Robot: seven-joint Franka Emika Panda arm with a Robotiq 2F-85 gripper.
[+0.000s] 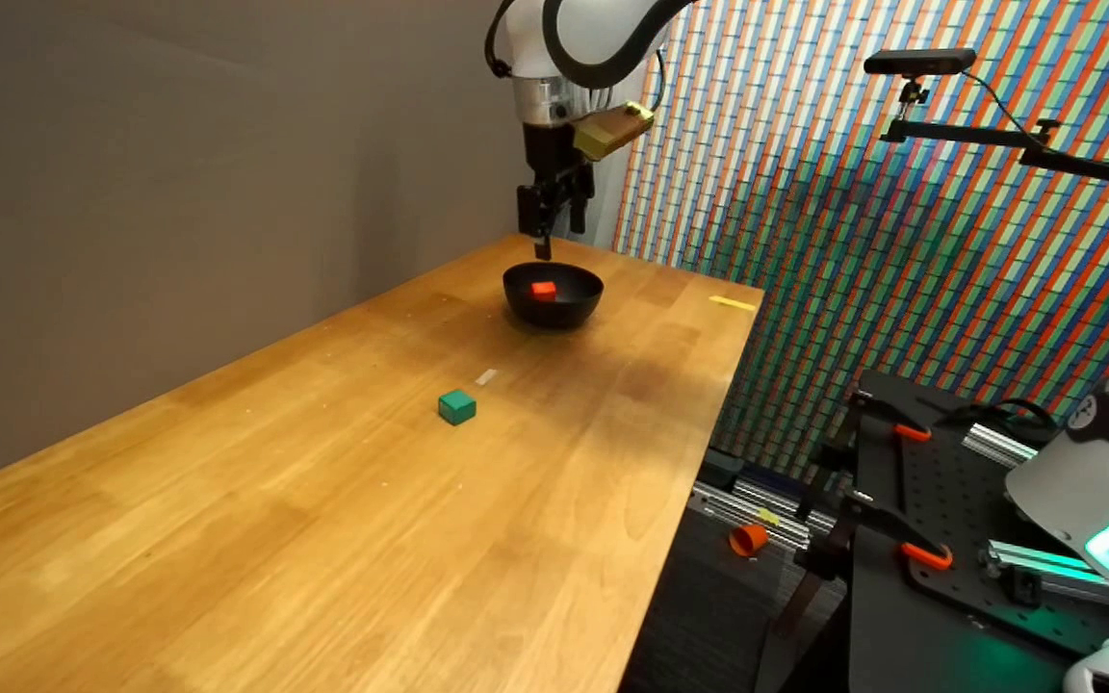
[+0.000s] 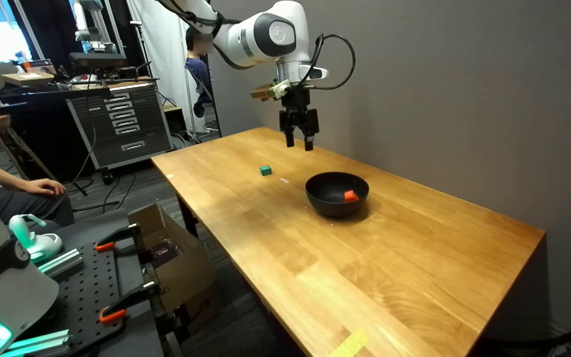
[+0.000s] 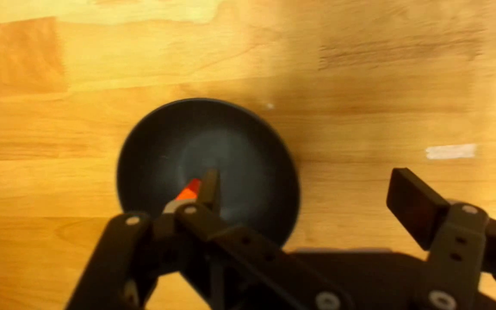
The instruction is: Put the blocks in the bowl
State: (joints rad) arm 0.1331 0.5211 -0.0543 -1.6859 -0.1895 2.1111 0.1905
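Red block (image 2: 350, 196) lies in the bowl (image 2: 324, 201), below the parted fingers (image 2: 309, 145).

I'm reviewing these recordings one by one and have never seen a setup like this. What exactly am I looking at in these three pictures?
The machine is a robot arm ending in a black, two-fingered hand. Two pictures are exterior views, taken from outside the robot across a wooden table. The remaining one is the wrist view, looking down past the fingers.

On the table stands a black bowl with a red block inside. A green block sits on the wood outside it, near a small pale strip.

The hand hangs above the table with its fingers spread apart, holding nothing. As the task is to put the blocks in the bowl, the green one is left to do.
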